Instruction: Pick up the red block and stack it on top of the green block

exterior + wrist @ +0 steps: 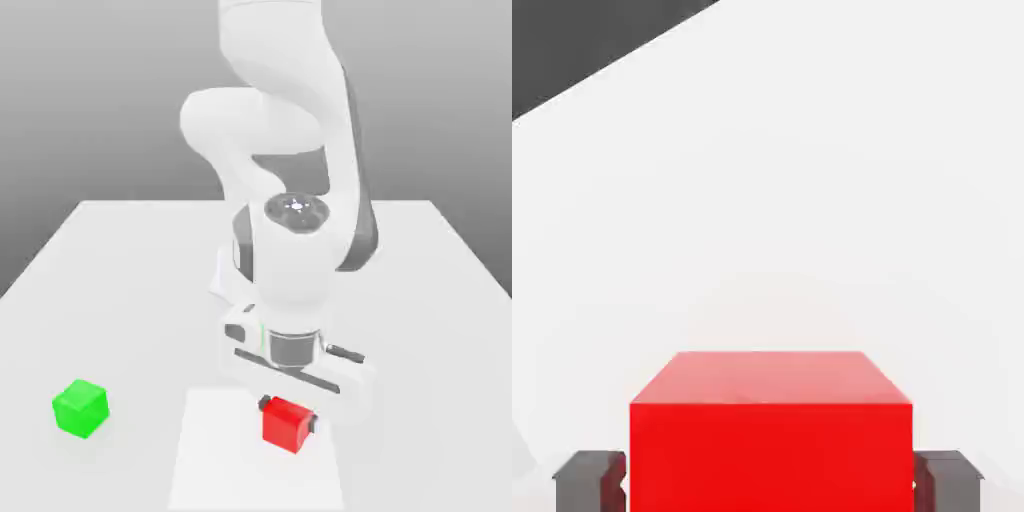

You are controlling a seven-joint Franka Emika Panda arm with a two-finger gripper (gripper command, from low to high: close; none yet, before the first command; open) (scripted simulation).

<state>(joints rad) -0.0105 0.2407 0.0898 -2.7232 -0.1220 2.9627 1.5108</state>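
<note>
The red block (285,424) sits low over the white table near its front edge, between the two dark fingertips of my gripper (288,418). In the hand view the red block (770,430) has a dark pad (588,478) pressed against each of its sides, so the gripper (768,478) is shut on it. The green block (80,407) rests on the table toward the exterior view's left, well apart from the gripper and at about the same depth as the red one.
The white table (420,300) spreads around both blocks, with its front edge close below them. The arm's white links (275,130) rise behind the gripper at the middle of the table.
</note>
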